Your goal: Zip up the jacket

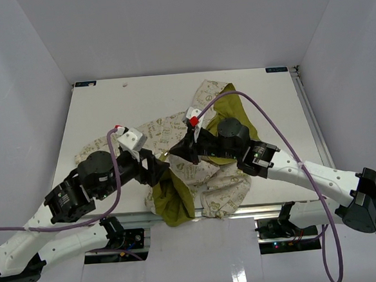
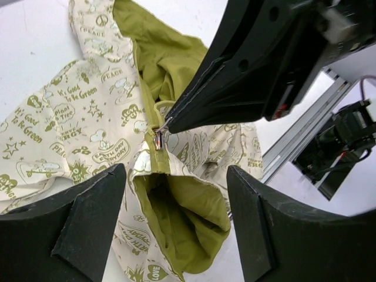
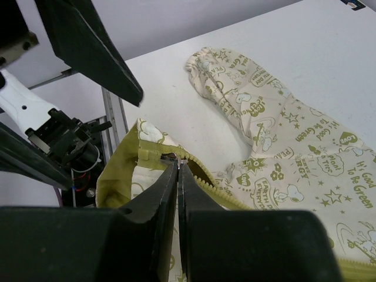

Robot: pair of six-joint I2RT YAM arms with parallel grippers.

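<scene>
A: From above?
B: The jacket (image 1: 225,193) lies rumpled on the counter (image 1: 140,99), with its hem over the near edge.
A: Left wrist?
B: The left end effector (image 2: 176,226) is spread wide, near the zipper pull (image 2: 158,139).
A: Right wrist?
B: The right end effector (image 3: 178,167) is pressed together, pinching that zipper pull.

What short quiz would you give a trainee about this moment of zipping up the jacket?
1. Choose one. On the jacket, what do the right jaws pinch? A: the hood. B: the zipper pull. C: a cuff.
2. True or false: the left jaws are shut on a sleeve.
3. Fill in the gap: the lining is olive ___ in colour.

Key: 1 B. 2 false: they stand open above the fabric and hold nothing. 3 green.
</scene>
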